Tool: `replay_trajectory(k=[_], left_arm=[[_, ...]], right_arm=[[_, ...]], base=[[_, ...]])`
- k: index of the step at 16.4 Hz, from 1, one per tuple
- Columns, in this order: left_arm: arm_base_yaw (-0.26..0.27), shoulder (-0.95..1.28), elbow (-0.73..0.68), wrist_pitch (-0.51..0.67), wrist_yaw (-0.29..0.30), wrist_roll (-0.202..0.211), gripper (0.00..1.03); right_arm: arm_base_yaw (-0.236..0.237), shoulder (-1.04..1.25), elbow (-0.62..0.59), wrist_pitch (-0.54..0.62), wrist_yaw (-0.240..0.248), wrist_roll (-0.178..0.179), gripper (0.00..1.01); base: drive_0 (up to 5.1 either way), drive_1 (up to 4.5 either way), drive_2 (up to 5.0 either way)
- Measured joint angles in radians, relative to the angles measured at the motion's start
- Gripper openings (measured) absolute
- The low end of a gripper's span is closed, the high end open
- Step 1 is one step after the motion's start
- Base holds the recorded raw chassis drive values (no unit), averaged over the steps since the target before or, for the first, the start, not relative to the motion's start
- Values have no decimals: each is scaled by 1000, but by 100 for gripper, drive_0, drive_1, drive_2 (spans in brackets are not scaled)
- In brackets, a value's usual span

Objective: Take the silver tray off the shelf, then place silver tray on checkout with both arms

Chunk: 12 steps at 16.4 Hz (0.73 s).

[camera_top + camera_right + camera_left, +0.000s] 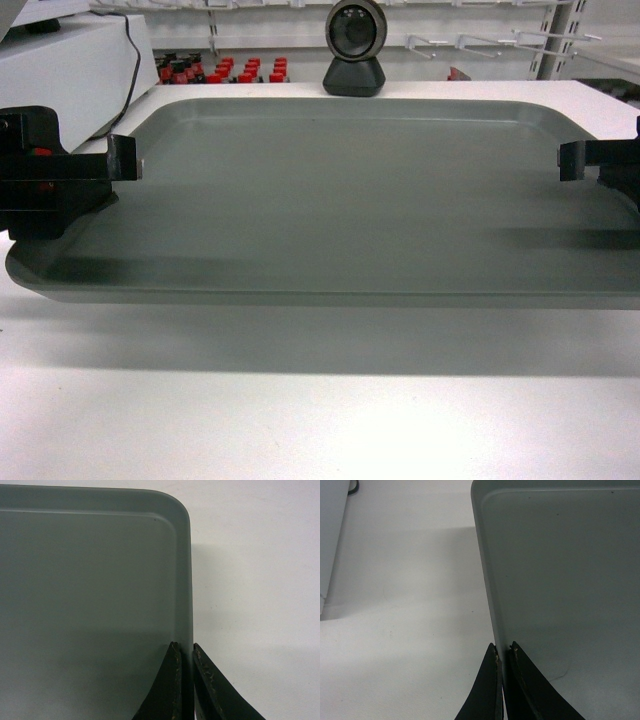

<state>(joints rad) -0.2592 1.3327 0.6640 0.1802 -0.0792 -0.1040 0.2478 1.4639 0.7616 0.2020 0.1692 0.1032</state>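
Head view: tray (340,200) held level just above the white counter (300,420), scanner (355,50) behind, left claw (122,160) and right claw (570,160) at opposite ends. Wrist views: left claw (503,652) and right claw (185,650) each pinch only the thin rim. Uneven lowering could twist the tray free.

A shop: checkout scanner (354,50), shelved goods (220,70), display hooks (470,42).

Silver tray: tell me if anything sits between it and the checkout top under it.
Nothing visible does. The silver tray is held by its side rims in the left hand and right hand, over bare white checkout surface. The scanner stands past the far rim, outside the tray's outline. The surface right under the tray is hidden.
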Motion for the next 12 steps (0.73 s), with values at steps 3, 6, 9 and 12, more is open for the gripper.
replay_trajectory(k=[3,6,9,12], left_arm=[[0,0,0,0,0,0,3],[0,0,0,0,0,0,3],[0,0,0,0,0,0,3],[0,0,0,0,0,0,3]], right_arm=[[0,0,0,0,0,0,3],[0,0,0,0,0,0,3],[0,0,0,0,0,0,3],[0,0,0,0,0,0,3]], base=[[0,0,0],[0,0,0],[0,0,0],[0,0,0]])
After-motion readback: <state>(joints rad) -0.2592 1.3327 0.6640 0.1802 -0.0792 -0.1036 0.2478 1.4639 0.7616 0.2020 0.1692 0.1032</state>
